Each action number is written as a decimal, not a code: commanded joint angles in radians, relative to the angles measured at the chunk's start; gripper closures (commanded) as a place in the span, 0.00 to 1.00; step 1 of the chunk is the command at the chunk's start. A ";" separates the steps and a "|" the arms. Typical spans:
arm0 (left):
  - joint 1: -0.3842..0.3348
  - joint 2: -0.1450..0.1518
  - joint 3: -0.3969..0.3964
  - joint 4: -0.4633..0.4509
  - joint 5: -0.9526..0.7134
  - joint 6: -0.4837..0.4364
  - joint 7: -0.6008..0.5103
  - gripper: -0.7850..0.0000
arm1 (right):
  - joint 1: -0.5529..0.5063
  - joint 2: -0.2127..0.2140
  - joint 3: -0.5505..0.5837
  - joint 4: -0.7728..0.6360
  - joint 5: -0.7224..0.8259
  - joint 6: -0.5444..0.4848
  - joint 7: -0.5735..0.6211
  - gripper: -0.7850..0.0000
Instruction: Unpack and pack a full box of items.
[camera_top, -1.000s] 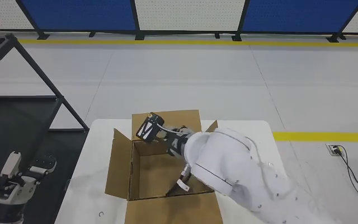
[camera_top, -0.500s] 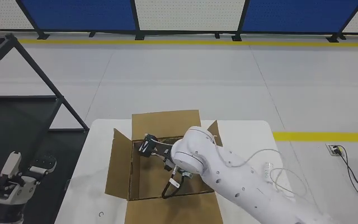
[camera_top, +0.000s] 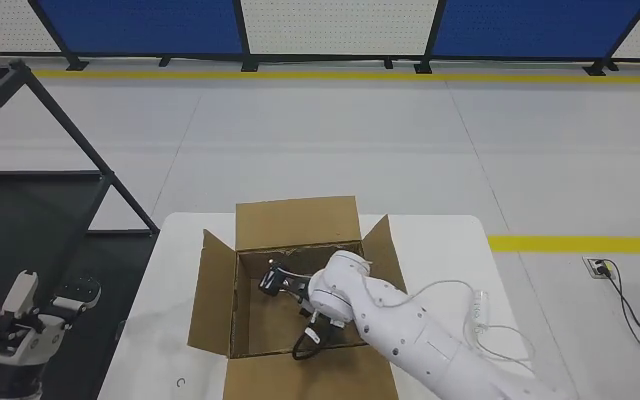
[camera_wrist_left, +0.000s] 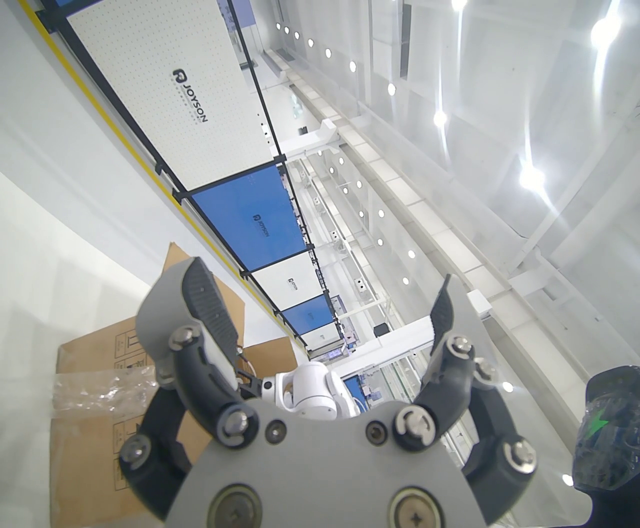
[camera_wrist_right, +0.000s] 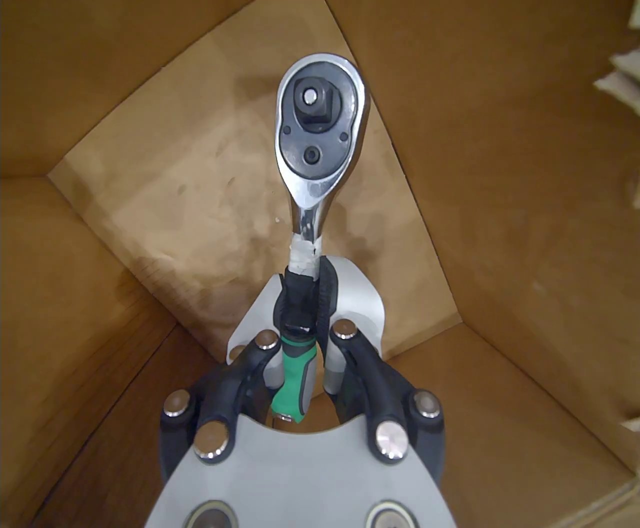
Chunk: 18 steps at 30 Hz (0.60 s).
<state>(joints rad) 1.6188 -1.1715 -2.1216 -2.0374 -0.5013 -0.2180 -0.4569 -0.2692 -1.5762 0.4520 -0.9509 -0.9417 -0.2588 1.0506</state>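
Our right gripper (camera_wrist_right: 305, 295) is clamped on the handle of the ratchet wrench (camera_wrist_right: 317, 130), whose steel head juts ahead of it toward the floor of the cardboard box (camera_wrist_right: 500, 175). We should lower until the head rests flat, then let go gently. Our left gripper (camera_wrist_left: 322, 300) hangs away from the box, jaws spread.

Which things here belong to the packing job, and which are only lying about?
Job: box; ratchet; right gripper, which holds the ratchet inside the box.
Lying about: black rack; floor socket.
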 joint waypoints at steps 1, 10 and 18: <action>0.000 0.000 0.000 0.000 0.000 0.000 0.000 0.00 | 0.004 -0.013 -0.011 0.032 -0.013 0.008 -0.010 1.00; 0.000 0.000 0.000 0.000 0.000 0.000 0.000 0.00 | 0.033 -0.074 -0.038 0.154 -0.012 -0.002 -0.019 0.85; 0.000 0.000 0.000 0.000 0.000 0.000 0.000 0.00 | 0.051 -0.113 -0.039 0.231 -0.009 -0.017 -0.037 0.71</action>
<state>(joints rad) 1.6188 -1.1715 -2.1216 -2.0374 -0.5013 -0.2180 -0.4569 -0.2198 -1.6863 0.4122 -0.7254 -0.9493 -0.2746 1.0152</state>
